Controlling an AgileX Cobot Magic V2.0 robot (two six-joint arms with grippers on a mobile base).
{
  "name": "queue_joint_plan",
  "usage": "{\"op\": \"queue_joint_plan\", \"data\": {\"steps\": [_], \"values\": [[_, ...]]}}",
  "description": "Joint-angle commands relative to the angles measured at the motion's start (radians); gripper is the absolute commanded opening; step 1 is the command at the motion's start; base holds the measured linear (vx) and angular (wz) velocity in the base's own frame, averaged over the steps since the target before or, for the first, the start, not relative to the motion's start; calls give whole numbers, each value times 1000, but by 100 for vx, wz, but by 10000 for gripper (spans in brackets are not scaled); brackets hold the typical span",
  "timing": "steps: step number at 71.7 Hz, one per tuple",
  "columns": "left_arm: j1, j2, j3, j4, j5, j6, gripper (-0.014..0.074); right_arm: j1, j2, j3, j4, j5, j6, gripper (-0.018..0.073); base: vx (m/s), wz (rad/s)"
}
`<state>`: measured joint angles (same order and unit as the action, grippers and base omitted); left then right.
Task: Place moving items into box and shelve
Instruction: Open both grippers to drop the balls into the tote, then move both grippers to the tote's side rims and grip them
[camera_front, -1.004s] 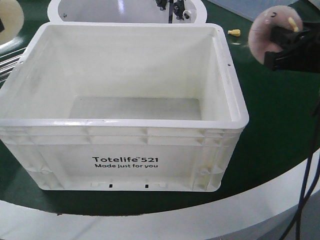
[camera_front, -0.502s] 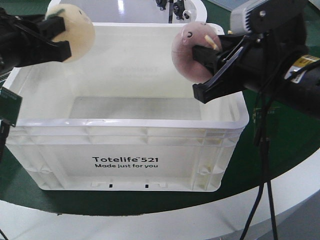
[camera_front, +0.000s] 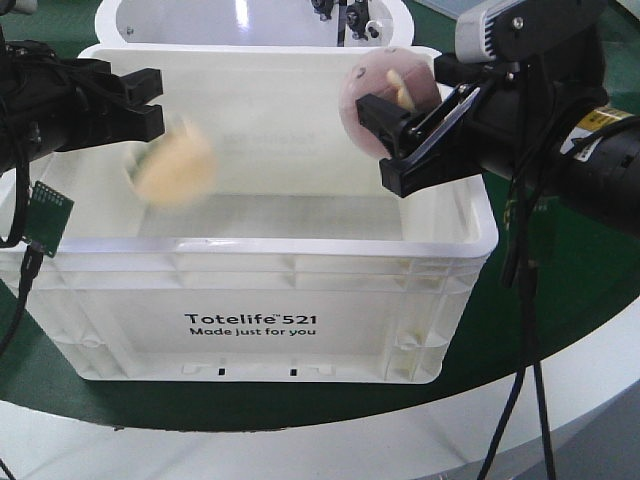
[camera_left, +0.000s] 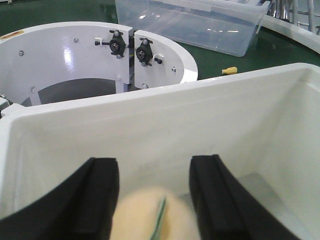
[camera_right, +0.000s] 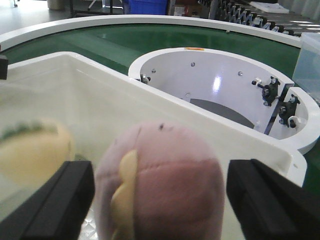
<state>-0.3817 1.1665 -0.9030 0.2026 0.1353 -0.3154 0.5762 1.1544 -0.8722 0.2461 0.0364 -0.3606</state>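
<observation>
Both balls over the box, drop step.
Front: left gripper (camera_front: 145, 102) spread and empty, yellow ball (camera_front: 175, 165) a blur below it, inside the box (camera_front: 250, 245). Right gripper (camera_front: 380, 143) brackets the pink ball (camera_front: 385, 80) above the box's right side; gripped or loose, can't tell. Left wrist: jaws wide, yellow ball (camera_left: 150, 220) low between them. Right wrist: pink ball (camera_right: 160, 185) centred over the interior. I'd open fully, stay inboard of the rim and lift straight out.

We see the left gripper (camera_front: 148, 100) spread wide above 1 blurred yellow ball (camera_front: 175, 168) inside the white box (camera_front: 250, 330), and the pinkish ball (camera_front: 385, 80) partly between the right gripper's (camera_front: 392, 145) fingers (camera_front: 378, 108).
</observation>
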Motion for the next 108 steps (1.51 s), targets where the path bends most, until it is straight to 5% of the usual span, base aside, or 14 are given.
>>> {"op": "queue_joint_plan", "data": {"steps": [1, 13, 31, 41, 53, 64, 65, 108], "values": [[-6, -17, -32, -6, -69, -5, 574, 0, -22, -28, 3, -104, -6, 713, 0, 0], [6, -26, -33, -4, -53, -5, 591, -11, -22, -28, 2, -111, -10, 709, 0, 0], [151, -114, -33, 58, 124, -6, 591, -178, -76, -28, 3, -54, -5, 610, 0, 0], [201, -164, -36, 65, 209, -10, 591, -204, -92, -36, 16, 22, 11, 576, 0, 0], [218, -144, -128, 81, 386, -4, 591, -204, -35, -187, 39, 285, 131, 549, 0, 0], [218, -67, -271, 97, 513, -2, 591, -204, 63, -390, -54, 465, 342, 510, 0, 0], [218, 82, -439, 96, 622, -2, 591, -204, 361, -597, -105, 772, 495, 488, 0, 0], [218, 82, -439, 97, 649, 25, 591, -204, 444, -598, -137, 803, 526, 488, 0, 0]]}}
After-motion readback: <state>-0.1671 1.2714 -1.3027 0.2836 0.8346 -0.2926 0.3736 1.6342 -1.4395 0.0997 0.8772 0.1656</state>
